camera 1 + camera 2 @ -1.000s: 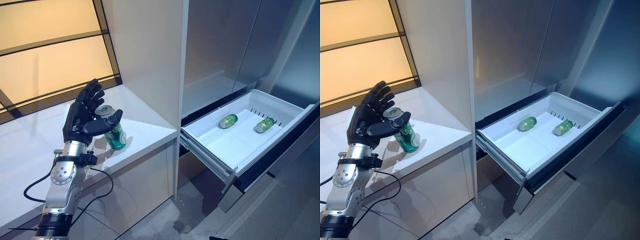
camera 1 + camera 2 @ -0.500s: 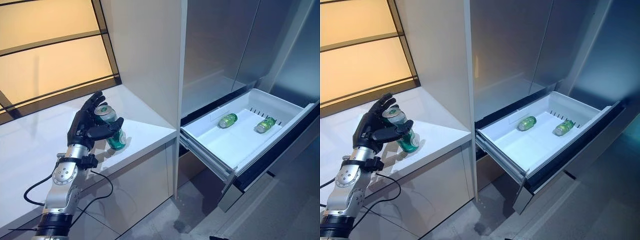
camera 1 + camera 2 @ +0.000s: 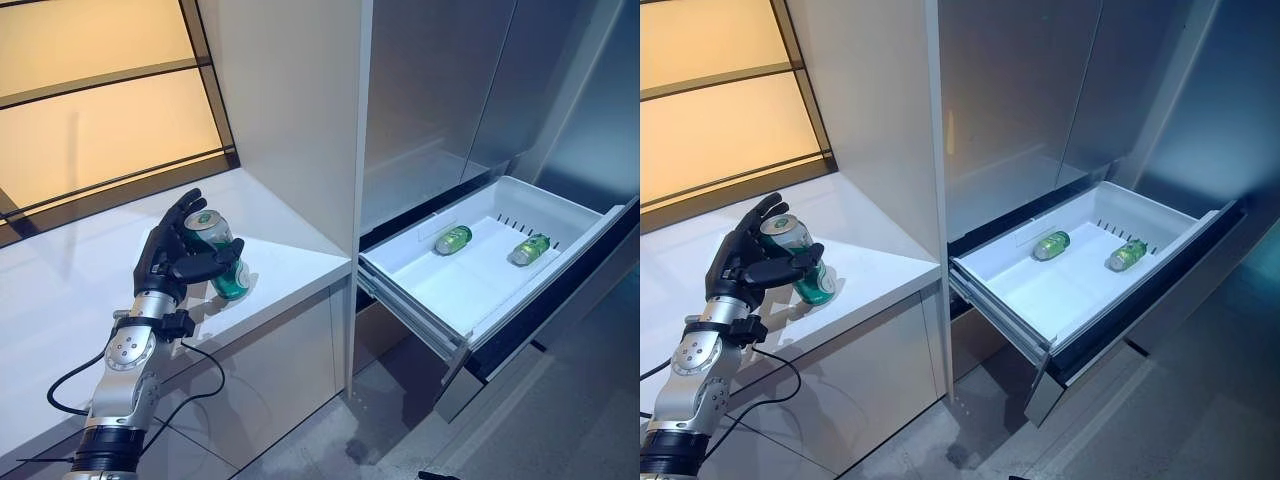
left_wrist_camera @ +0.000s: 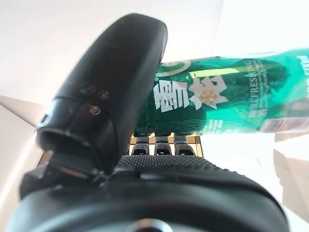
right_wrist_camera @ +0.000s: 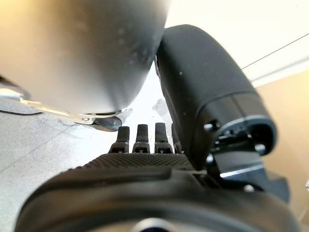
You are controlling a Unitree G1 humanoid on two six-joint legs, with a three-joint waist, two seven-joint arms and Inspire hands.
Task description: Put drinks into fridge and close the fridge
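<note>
A green can [image 3: 232,283] stands tilted on the white counter [image 3: 60,300] at the left. My left hand [image 3: 165,262] is open round it, with the thumb across its front and the fingers behind it. The left wrist view shows the can [image 4: 231,96] lying between the thumb [image 4: 111,92] and the fingers. The fridge's white drawer [image 3: 560,200] is pulled open at the right. Green drinks [image 3: 453,239] lie on their sides in its far part. My right hand [image 5: 212,96] hangs idle with relaxed fingers in the right wrist view.
A tall white cabinet panel [image 3: 290,100] stands between the counter and the fridge. Closed steel fridge doors [image 3: 440,90] rise above the drawer. The drawer's dark front [image 3: 560,310] juts out over the grey floor [image 3: 400,430]. A window [image 3: 90,110] runs behind the counter.
My left hand has moved lower round the can and is still open. The can has stayed where it stood.
</note>
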